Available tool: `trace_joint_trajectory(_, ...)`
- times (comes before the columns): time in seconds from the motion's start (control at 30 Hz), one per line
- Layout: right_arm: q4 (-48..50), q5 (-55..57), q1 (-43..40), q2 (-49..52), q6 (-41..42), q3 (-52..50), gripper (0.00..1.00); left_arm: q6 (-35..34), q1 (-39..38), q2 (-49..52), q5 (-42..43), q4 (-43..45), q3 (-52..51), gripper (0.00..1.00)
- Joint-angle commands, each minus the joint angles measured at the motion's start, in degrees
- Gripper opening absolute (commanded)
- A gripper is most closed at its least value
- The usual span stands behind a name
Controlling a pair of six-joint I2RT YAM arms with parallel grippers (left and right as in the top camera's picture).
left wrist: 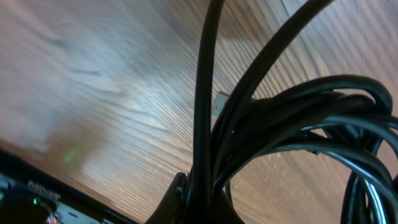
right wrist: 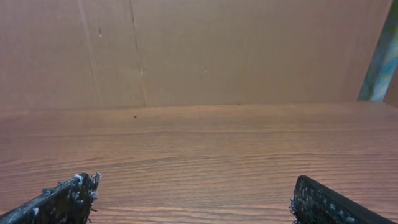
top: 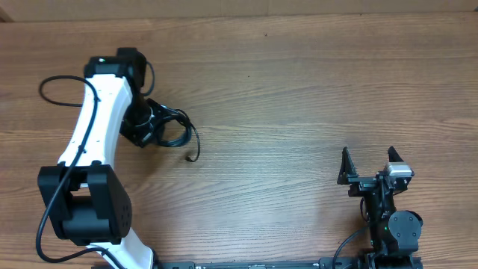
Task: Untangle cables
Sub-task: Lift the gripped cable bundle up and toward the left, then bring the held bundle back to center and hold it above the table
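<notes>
The cables (top: pixel 173 128) hang as a small black coil above the wooden table at the upper left, one loose end curling down to a plug (top: pixel 190 158). My left gripper (top: pixel 149 123) sits right at the coil's left side and is shut on the cables. In the left wrist view the cables (left wrist: pixel 292 134) fill the frame as thick black loops, pinched between the dark fingers (left wrist: pixel 177 202) at the bottom edge of my left gripper (left wrist: pixel 202 208). My right gripper (top: pixel 369 163) rests far off at the lower right, open, with only bare table between its fingertips (right wrist: pixel 68 199).
The white left arm (top: pixel 93 134) and its own thick black cable (top: pixel 56 86) run down the left side. A cardboard wall (right wrist: pixel 199 50) stands along the far table edge. The wooden tabletop (top: pixel 299 97) stretches between the two arms.
</notes>
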Motion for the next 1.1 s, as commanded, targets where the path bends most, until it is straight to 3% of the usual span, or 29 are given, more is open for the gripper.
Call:
trace_joint_trajectory(0.0,0.2,-0.3,0.2,-0.4,-0.3,-0.6,1.0,16.3,-4.2,-1.6,4.9,2.7,-1.2,0.04)
trace_joint_trajectory(0.3,0.2,-0.3,0.2,-0.4,-0.3,-0.6,1.0,17.0,-16.1,-1.6,2.8,10.2,-1.3,0.04)
trace_joint_trajectory(0.6,0.2,-0.3,0.2,-0.4,-0.3,-0.6,1.0,0.5,-25.1,-1.5,-1.2,15.8,-7.8,0.04)
trace_joint_trajectory(1.07,0.2,-0.3,0.2,-0.4,-0.3,-0.6,1.0,-6.8,-36.3,-1.5,-1.2,24.5,-20.6,0.04)
